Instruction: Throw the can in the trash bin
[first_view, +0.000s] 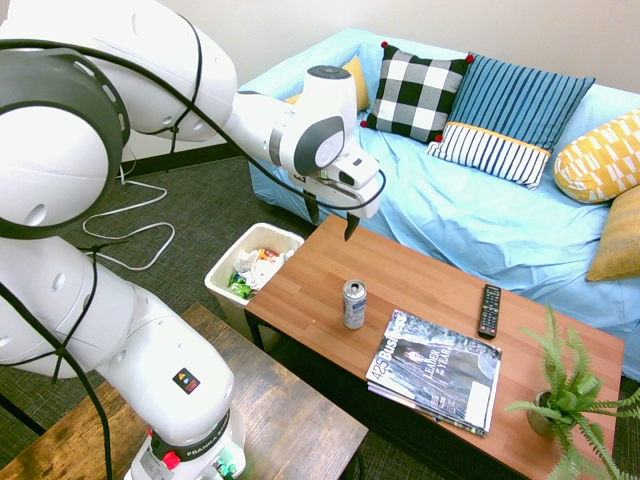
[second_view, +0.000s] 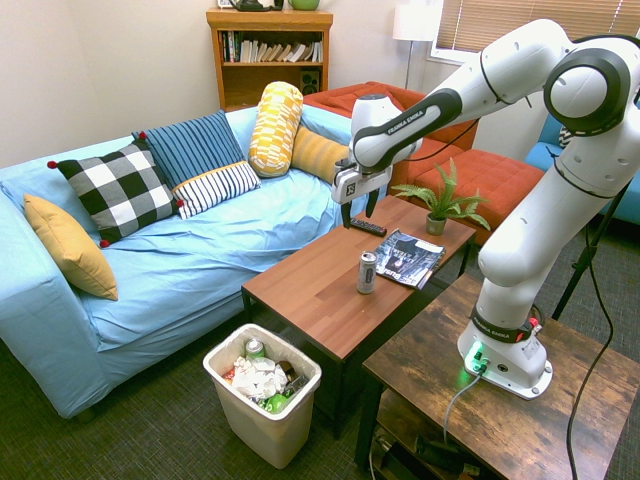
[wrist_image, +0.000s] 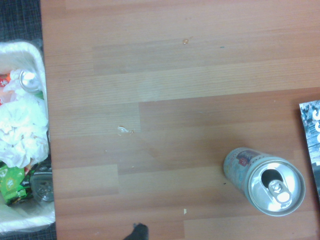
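Observation:
The can (first_view: 354, 304) stands upright on the wooden coffee table (first_view: 420, 290), just beside a magazine; it also shows in the second exterior view as the can (second_view: 367, 272) and from above in the wrist view as the can (wrist_image: 265, 181), its top opened. The white trash bin (first_view: 250, 270) sits on the floor at the table's end, full of wrappers and paper, bin (second_view: 263, 397), bin (wrist_image: 25, 140). My gripper (first_view: 330, 217) hangs open in the air above the table's end near the sofa, higher than the can and apart from it, gripper (second_view: 357, 210). Nothing is between its fingers.
A magazine (first_view: 437, 368), a remote (first_view: 489, 310) and a potted plant (first_view: 565, 400) lie on the table beyond the can. A blue sofa (first_view: 480, 220) with cushions runs along the table's far side. A darker wooden side table (first_view: 250, 410) bears the arm.

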